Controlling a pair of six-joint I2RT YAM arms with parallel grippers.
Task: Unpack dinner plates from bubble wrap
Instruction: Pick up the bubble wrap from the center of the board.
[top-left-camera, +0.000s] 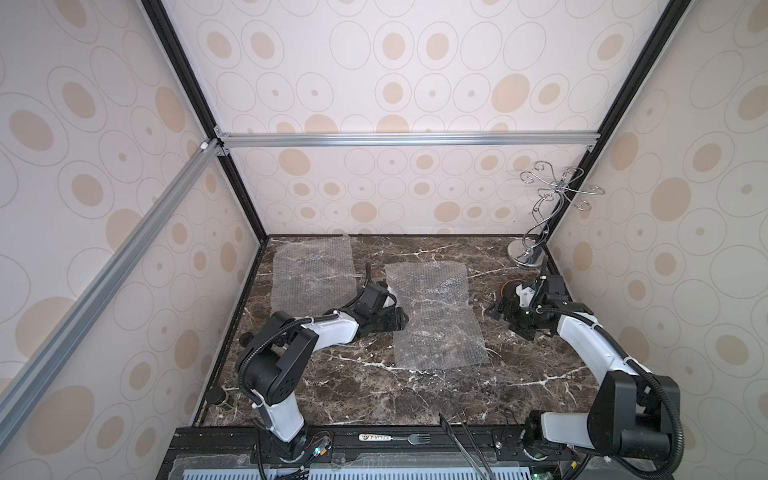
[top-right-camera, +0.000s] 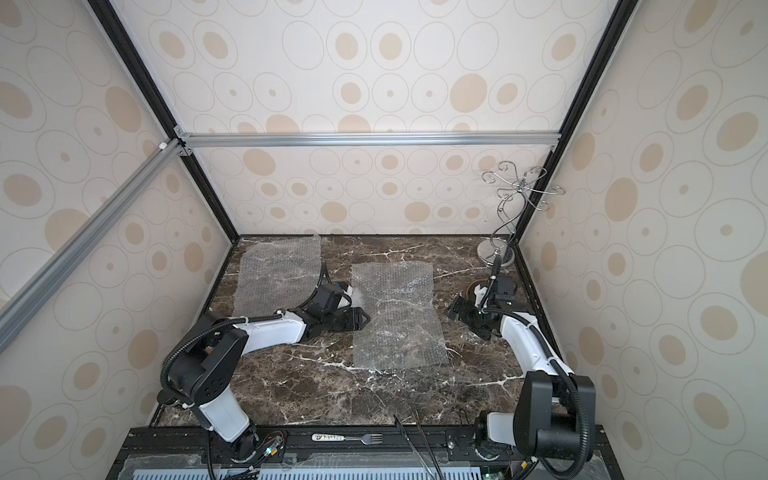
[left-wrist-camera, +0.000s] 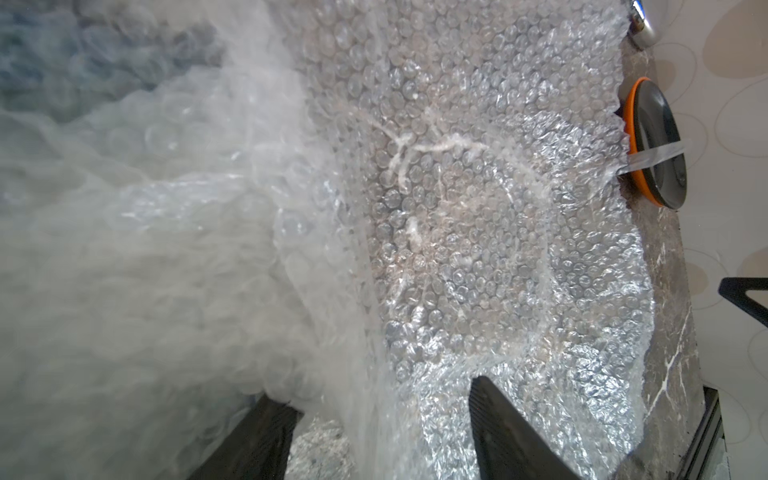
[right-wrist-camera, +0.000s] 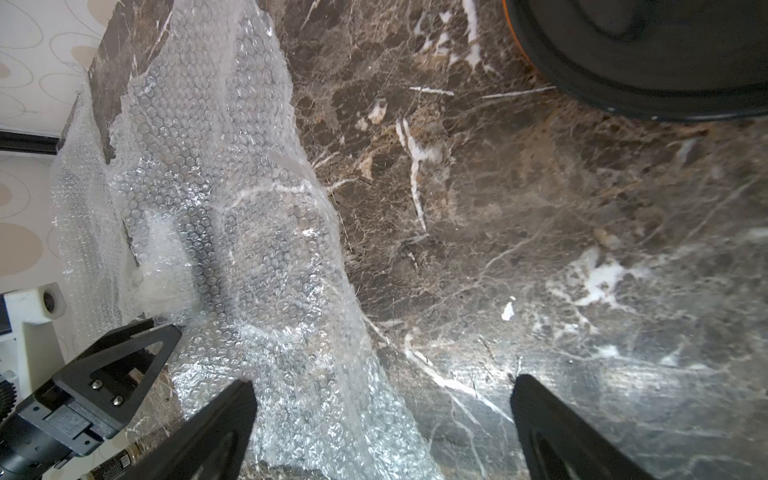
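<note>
— Plates out?
— Grey-and-orange round plates (left-wrist-camera: 656, 120) sit bare on the bench at three o'clock. Our left tool (left-wrist-camera: 380, 390), half spread, straddles the nine o'clock edge of the clear bubbly plastic sheet (top-left-camera: 432, 316); right tool (right-wrist-camera: 384, 384) spread.
— We should pinch, pull.

The desk (top-left-camera: 415, 395) is finished as polished dark brown marble, veined in white. The bubble wrap (top-left-camera: 436, 316) is seen as clear, glinting plastic, pimpled all over. A glossy orange plate (left-wrist-camera: 629, 133) and a smooth dark grey plate (left-wrist-camera: 660, 124) are shown. The stand (top-left-camera: 525, 253) at the far right corner is made of bright chrome wire. The fingers (right-wrist-camera: 552, 428) of the right tool (right-wrist-camera: 384, 380) are finished in matt black plastic.
</note>
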